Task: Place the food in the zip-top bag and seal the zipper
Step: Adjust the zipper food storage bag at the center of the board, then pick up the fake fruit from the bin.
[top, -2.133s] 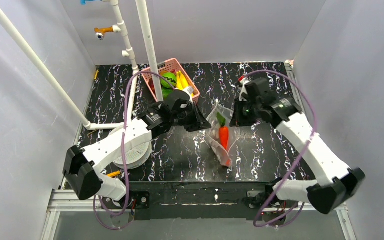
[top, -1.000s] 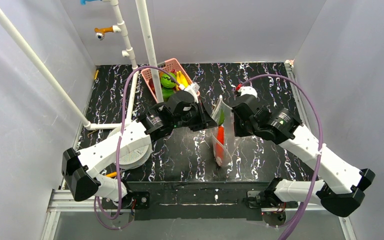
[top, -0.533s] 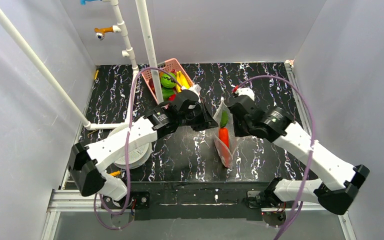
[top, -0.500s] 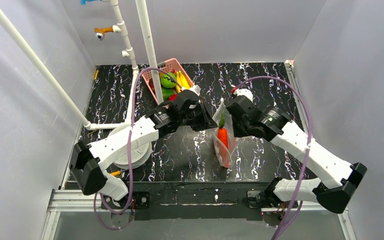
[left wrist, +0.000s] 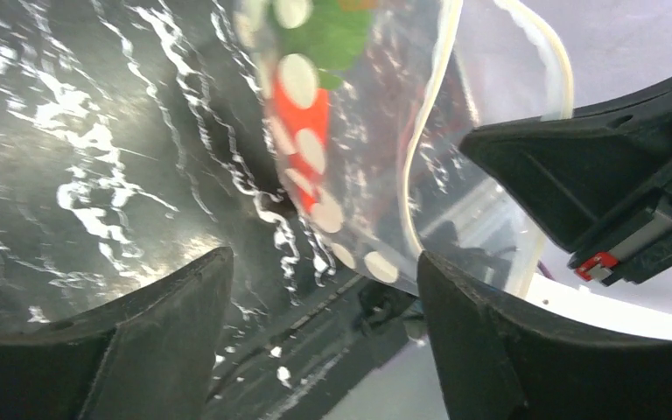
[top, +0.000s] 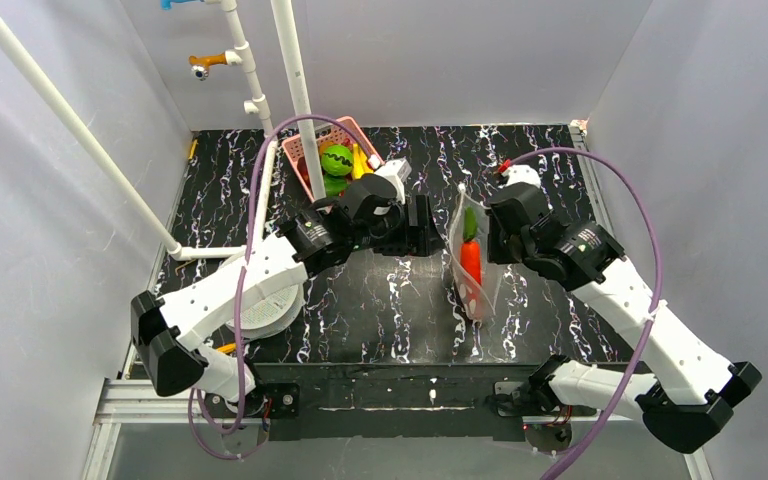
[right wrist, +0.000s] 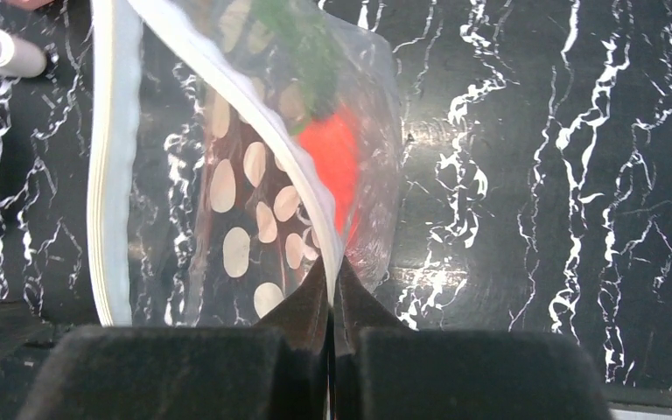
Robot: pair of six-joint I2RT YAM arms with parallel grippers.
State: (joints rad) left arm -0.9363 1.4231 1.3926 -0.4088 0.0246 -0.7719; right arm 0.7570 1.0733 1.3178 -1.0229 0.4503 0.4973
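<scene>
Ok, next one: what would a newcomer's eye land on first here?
A clear dotted zip-top bag with an orange carrot inside is held mid-table by the right gripper, jaws pinched shut on its edge. The left gripper faces the bag from the other side, jaws open and gripping nothing. A green toy fruit sits in the pink basket at the back.

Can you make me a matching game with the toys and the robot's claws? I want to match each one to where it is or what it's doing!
Things:
1. carrot
2. green round toy
3. left claw
4. right claw

Place or state:
A. wide open
B. in the pink basket
C. inside the zip-top bag
D. pinched shut on the bag's edge

Pairs: 1-C, 2-B, 3-A, 4-D
</scene>
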